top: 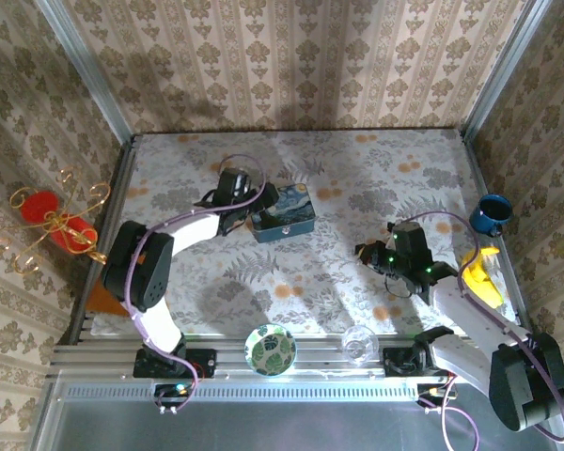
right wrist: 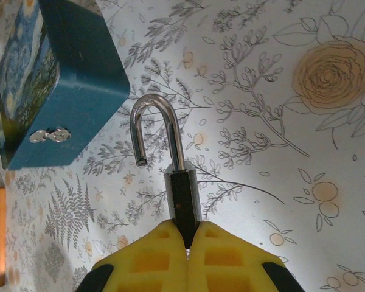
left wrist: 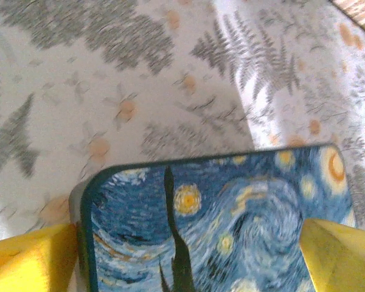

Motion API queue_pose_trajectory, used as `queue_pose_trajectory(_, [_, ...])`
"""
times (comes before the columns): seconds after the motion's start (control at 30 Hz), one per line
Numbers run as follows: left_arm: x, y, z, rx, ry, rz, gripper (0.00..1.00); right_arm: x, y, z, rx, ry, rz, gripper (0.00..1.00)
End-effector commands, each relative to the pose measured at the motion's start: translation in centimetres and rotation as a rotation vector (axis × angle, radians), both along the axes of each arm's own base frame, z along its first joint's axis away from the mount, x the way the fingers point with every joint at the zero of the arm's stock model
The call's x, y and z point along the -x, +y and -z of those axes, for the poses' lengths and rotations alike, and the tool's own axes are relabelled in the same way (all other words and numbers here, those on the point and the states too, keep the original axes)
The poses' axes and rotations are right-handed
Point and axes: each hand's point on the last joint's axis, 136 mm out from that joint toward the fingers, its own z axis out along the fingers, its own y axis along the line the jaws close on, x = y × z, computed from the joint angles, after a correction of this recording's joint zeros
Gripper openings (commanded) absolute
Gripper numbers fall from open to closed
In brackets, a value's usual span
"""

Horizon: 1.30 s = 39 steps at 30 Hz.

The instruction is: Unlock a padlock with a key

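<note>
Floral cloth with ferns and orange blossoms covers the table (top: pixel 376 178), which takes most of the top view. Near its middle, a little to the left, lies the blue starry-night tin (top: pixel 282 224). The left gripper (top: pixel 251 214) stands at the left end of the tin. In the left wrist view its yellow fingers (left wrist: pixel 30 261) are spread wide, one at each lower corner of the frame, with the painted lid between them. I cannot tell if they touch the tin. The right gripper (right wrist: pixel 187 234) is right of centre in the top view, well apart from the tin. Its jaws are pressed on the dark body of the padlock (right wrist: pixel 184 191), which points up in the right wrist frame. The silver shackle (right wrist: pixel 155 125) stands open, one end free of the body. At the upper left of that frame the side of the tin carries a small silver latch (right wrist: pixel 48 135).
</note>
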Motion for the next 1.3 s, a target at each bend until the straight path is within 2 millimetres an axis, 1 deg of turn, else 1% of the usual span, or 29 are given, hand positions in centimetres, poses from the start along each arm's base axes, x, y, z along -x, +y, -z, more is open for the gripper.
queue_pose_trajectory(0.0, [-1.6,-1.5,-1.7,0.026,-0.056,0.083,0.95,-0.3,0.2,-0.2,-0.046,-0.021,-0.025,0.0])
queue_pose_trajectory(0.07, [-2.0,-1.6,-1.9,0.025,-0.06,0.088,0.96,-0.5,0.0,0.0,-0.073,-0.016,-0.031,0.0])
queue_pose_trajectory(0.17, [-1.6,-1.2,-2.5,0.009,-0.069,0.083,0.98,-1.0,0.0,0.3,-0.115,-0.008,-0.055,0.0])
queue_pose_trajectory(0.2, [-2.0,0.3,-2.6,-0.006,-0.073,0.049,0.99,-1.3,-0.1,0.5,-0.13,-0.002,-0.055,0.0])
queue_pose_trajectory(0.3, [-1.2,2.7,-3.0,-0.054,-0.078,0.0,1.0,-2.6,0.0,0.6,-0.177,-0.006,-0.07,0.0])
queue_pose_trajectory(0.4, [0.2,5.1,-3.1,-0.101,-0.077,-0.045,1.0,-4.2,0.2,0.7,-0.188,-0.003,-0.083,0.0])
queue_pose_trajectory(0.5, [2.2,7.2,-3.3,-0.159,-0.081,-0.081,1.0,-6.1,0.4,0.6,-0.198,-0.007,-0.083,0.0])
queue_pose_trajectory(0.53, [2.9,7.8,-3.3,-0.176,-0.083,-0.09,1.0,-6.7,0.5,1.3,-0.205,0.014,-0.079,0.0])
queue_pose_trajectory(0.67, [5.5,10.6,-3.4,-0.247,-0.097,-0.145,1.0,-9.0,0.7,2.6,-0.227,0.041,-0.058,0.0])
queue_pose_trajectory(0.77, [7.0,12.4,-3.5,-0.289,-0.115,-0.182,1.0,-10.1,0.8,4.0,-0.24,0.065,-0.042,0.0])
queue_pose_trajectory(0.9, [8.6,14.2,-3.2,-0.325,-0.113,-0.211,1.0,-10.3,0.5,6.0,-0.235,0.109,-0.006,0.0])
queue_pose_trajectory(1.07, [10.4,16.0,-2.8,-0.34,-0.122,-0.243,1.0,-9.1,-1.0,8.6,-0.158,0.193,0.057,0.05])
queue_pose_trajectory(1.17, [11.2,17.0,-2.9,-0.338,-0.137,-0.264,1.0,-8.5,-1.5,9.1,-0.12,0.211,0.069,0.1])
queue_pose_trajectory(1.27, [11.9,17.8,-2.9,-0.346,-0.137,-0.28,1.0,-8.1,-2.2,8.9,-0.073,0.215,0.079,0.16])
